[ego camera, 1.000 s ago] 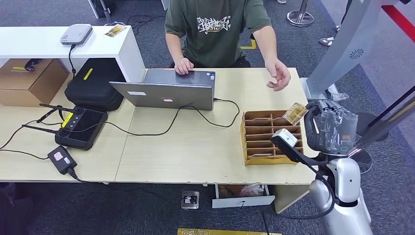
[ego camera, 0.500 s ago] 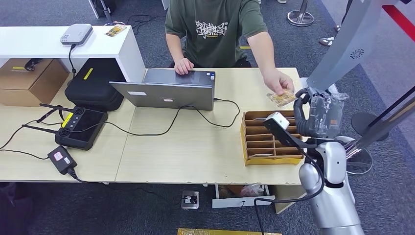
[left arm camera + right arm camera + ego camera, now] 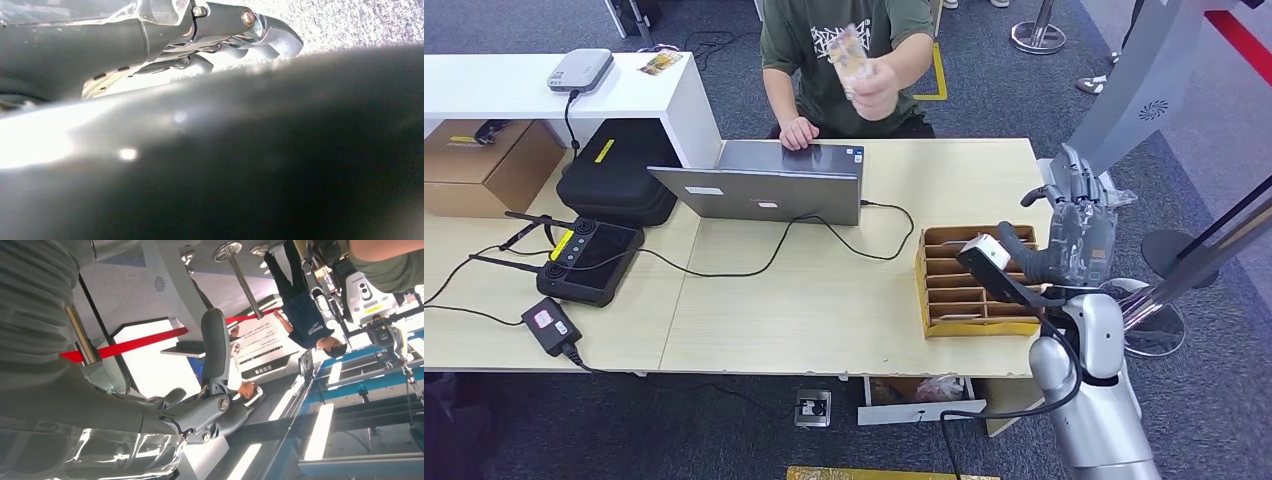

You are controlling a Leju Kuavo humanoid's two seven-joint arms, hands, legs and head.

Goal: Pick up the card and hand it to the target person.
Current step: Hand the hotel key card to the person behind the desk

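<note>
Well beyond the right hand (image 3: 1079,215), the person's hand (image 3: 871,88) is holding the card (image 3: 848,48) aloft. The right hand's fingers are spreading empty above the organiser (image 3: 969,283); lowering carelessly risks clipping it.

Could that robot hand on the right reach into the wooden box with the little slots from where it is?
Probably yes. The right robot hand is raised, open and empty, beside the slotted wooden box at the table's right end. The box's open top has nothing over it except the hand's own thumb and the arm's own wrist camera.
</note>
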